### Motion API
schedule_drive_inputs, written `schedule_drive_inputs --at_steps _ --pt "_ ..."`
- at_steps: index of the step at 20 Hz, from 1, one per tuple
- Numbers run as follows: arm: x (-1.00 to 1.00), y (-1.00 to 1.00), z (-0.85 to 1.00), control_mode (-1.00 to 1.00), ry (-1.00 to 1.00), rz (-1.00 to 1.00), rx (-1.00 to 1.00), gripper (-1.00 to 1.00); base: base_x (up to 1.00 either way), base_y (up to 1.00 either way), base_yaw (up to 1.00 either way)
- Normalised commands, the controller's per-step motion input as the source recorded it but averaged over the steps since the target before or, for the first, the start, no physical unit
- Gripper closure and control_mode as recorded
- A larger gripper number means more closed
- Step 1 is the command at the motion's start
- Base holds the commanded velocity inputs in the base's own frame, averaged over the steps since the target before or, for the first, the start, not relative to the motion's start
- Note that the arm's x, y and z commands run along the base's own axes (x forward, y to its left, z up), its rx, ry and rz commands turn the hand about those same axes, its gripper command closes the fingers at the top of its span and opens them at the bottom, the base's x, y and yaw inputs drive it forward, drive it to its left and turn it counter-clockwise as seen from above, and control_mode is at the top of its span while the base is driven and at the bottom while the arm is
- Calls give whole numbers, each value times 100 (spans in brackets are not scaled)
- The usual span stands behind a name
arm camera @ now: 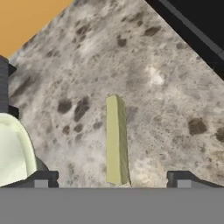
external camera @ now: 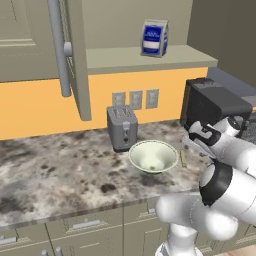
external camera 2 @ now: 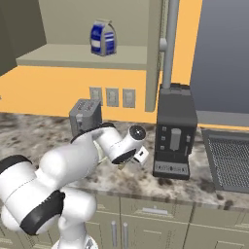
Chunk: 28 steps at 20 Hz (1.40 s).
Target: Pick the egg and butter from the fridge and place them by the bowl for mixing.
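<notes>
Hanging low over the speckled stone surface (external camera: 60,165), the gripper (arm camera: 113,177) has its two dark fingertips (arm camera: 41,178) spread wide apart, with nothing pinched between them. In the hand view the butter (arm camera: 116,140) lies flat on the surface in the gap between the tips, touching neither one. It is a pale yellow-green stick, and its long side points toward 12 o'clock.

At 9 o'clock from the butter in that view sits the rim of the bowl (arm camera: 15,151), near the stick but not touching it. In the left base view the bowl (external camera: 153,156) rests on the surface, and the butter (external camera: 183,159) lies just beside it at 3 o'clock.

The grey toaster (external camera: 122,128) stands at 11 o'clock from the bowl. The black coffee machine (external camera: 212,107) stands at 2 o'clock from the bowl. A blue and white bag (external camera: 154,38) sits on the shelf (external camera: 190,56) above.
</notes>
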Motion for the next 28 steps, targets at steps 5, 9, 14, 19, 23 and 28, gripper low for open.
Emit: schedule_drive_inputs --at_steps 5,9,14,19,23,28 --pt "-43 25 38 -100 2 0 -10 -100 0 0 0" --pt "-44 23 37 -100 0 0 -2 -100 0 0 0" --pt "-41 14 40 -100 -2 -4 -5 -100 0 0 0" --pt "-39 13 34 -100 -12 -14 -14 -100 0 0 0" --pt "-33 11 31 -100 0 -12 -7 -100 0 0 0" --pt "-30 10 35 -100 0 -3 -1 -100 0 0 0"
